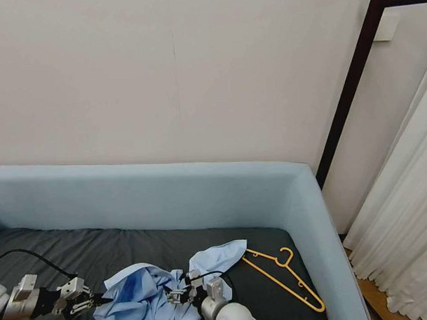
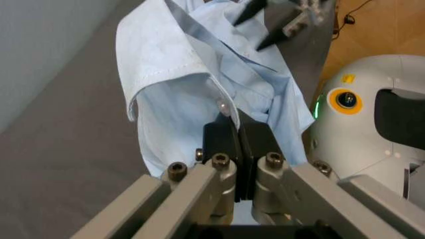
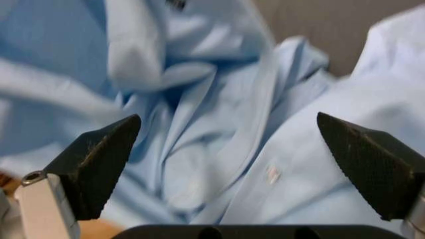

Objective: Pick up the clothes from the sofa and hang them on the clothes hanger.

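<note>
On the dark sofa seat (image 1: 76,252) by a pale wall (image 1: 161,77), left fingers (image 2: 221,142) seemingly pinch the shirt (image 2: 172,64); right fingers (image 3: 99,159) gape.

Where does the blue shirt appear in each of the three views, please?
Head view: the shirt lies at the bottom centre on the sofa, between the left hand and the right hand.
Left wrist view: the shirt spreads ahead of the shut left hand, which pinches its edge.
Right wrist view: the shirt lies close ahead, between the open right hand's fingers.
Shared landmark: the right hand, beyond the shirt in the left wrist view.
</note>
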Available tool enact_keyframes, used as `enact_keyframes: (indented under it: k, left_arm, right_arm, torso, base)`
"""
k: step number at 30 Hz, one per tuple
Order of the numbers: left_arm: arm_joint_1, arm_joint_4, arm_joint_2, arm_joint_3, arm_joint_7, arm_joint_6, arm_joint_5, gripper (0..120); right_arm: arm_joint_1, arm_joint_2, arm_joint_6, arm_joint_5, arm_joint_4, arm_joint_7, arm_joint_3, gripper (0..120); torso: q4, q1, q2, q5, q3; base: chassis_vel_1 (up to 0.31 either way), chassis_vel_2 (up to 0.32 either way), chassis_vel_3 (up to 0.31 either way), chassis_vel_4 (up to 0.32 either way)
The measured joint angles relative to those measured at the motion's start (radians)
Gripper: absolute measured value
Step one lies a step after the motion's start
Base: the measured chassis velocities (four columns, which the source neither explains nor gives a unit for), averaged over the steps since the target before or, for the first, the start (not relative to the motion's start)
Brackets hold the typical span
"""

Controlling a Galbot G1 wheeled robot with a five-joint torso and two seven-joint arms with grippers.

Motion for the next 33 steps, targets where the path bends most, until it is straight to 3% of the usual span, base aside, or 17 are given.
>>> enact_keyframes:
  k: [7, 19, 33]
  left_arm:
    - [-0.011, 0.004, -0.004, 0.012, -0.003, -0.004, -0.002, 0]
    - [-0.003, 0.003, 0.001, 0.005, -0.004, -0.018, -0.003, 0]
    - [0.004, -0.006, 0.001, -0.003, -0.004, -0.024, -0.003, 0]
  right_arm:
    - [-0.044, -0.001, -0.015, 0.045, 0.012, 0.018, -0.008, 100]
    - [-0.088, 0.027, 0.104, 0.016, -0.029, -0.099, -0.023, 100]
    - [-0.078, 0.066, 0.031, 0.072, -0.040, 0.003, -0.027, 100]
  torso:
    - [0.0000, 0.000, 0.000, -0.0001, 0.000]
    - [0.0000, 0.000, 0.000, 0.0000, 0.000]
    - [0.0001, 0.000, 0.000, 0.0001, 0.000]
  base:
    - [0.000, 0.000, 0.000, 0.000]
    - [0.000, 0.000, 0.000, 0.000]
    - [0.000, 0.000, 0.000, 0.000]
